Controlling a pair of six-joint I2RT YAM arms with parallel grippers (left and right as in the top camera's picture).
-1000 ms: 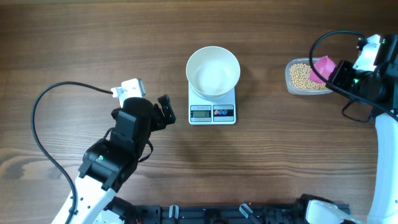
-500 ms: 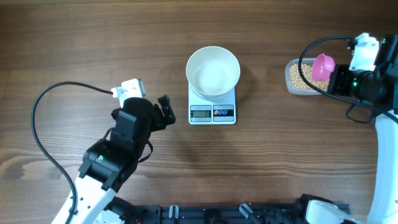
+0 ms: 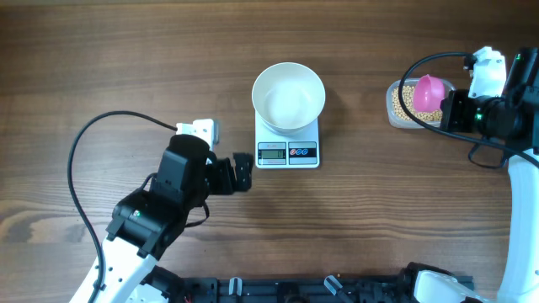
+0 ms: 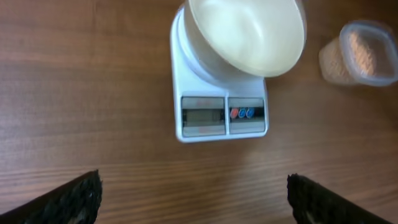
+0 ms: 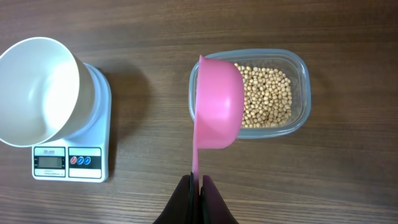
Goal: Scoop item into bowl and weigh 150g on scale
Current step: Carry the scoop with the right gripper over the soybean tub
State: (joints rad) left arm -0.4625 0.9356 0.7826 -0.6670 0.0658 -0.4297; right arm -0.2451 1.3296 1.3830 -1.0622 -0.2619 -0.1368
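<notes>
Right tool (image 5: 194,182) is pinching the pink scoop (image 5: 217,106) over the beans (image 5: 268,96) in the far-right tub (image 5: 303,74), left tool (image 4: 198,200) is wide open; I'd dig deep, then carry it level to the bowl (image 3: 289,94) on the scale (image 3: 287,160).

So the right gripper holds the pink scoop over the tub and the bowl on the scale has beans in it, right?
No: the bowl on the scale is empty, as the right wrist view shows. The right gripper does hold the pink scoop over the tub.
</notes>
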